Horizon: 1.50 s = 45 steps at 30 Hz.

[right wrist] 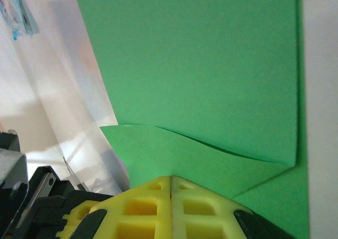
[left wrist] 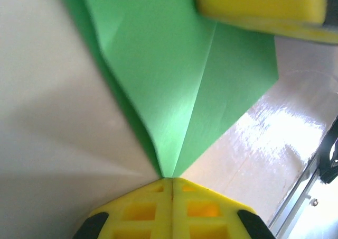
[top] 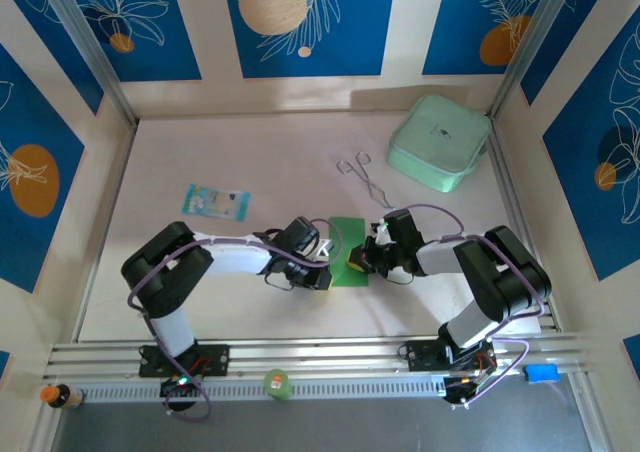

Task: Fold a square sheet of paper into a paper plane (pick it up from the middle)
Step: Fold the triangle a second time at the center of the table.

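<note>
The light, floppy sheet of paper is pinched in the closed left hand at its crease tip, probably its stiffest hold, while the closed right hand presses down on top of it.

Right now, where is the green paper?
In the top view the green paper sits mid-table, just in front of the metal tongs. The left gripper is pinching its near end and the right gripper is pressing down on top of it.
</note>
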Motion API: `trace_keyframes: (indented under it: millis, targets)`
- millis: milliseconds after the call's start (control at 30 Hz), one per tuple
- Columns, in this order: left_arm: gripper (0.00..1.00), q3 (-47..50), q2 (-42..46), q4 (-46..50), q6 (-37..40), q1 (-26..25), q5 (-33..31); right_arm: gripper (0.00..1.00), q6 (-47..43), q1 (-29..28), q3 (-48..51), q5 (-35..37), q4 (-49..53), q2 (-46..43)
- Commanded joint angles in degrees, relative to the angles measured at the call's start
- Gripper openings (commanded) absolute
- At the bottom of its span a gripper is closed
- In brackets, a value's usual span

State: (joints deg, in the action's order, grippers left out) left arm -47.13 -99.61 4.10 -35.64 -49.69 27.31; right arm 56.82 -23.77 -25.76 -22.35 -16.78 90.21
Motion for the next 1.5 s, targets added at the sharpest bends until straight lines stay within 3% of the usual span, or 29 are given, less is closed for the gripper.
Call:
trace_keyframes:
  millis: [0, 200, 400, 567, 933, 1267, 1467]
  targets:
    - [0.0, 2.38, 3.93, 1.89, -1.76, -0.41, -1.84, 0.0, -0.75, 0.83, 1.08, 3.39, 5.26, 0.51]
    - [0.0, -0.35, 3.94, -6.65, -5.84, 0.1, 2.29, 0.0, -0.57, 0.83, 1.0, 3.36, 5.12, 0.14]
    - [0.0, -7.74, -3.38, -2.75, -4.54, 0.3, 1.48, 0.0, -0.43, 0.83, 1.21, 3.37, 5.04, 0.05]
    - [0.0, -9.53, -6.4, 0.65, -2.9, 0.38, -2.78, 0.0, -0.26, 0.83, 1.15, 2.71, 4.56, -0.13]
    - [0.0, -0.81, -5.86, 2.46, -3.04, 0.16, -7.18, 0.0, -2.14, 1.29, -1.84, 0.21, 5.41, -3.12]
    - [0.0, -2.22, -6.54, 2.33, -3.16, 0.21, -6.68, 0.0, -1.99, -4.58, -2.66, 2.01, 4.6, -1.74]
    - [0.0, -1.83, -6.56, 2.72, -3.06, 0.21, -6.94, 0.0, -1.32, -4.3, -1.05, 4.02, 5.42, 1.91]
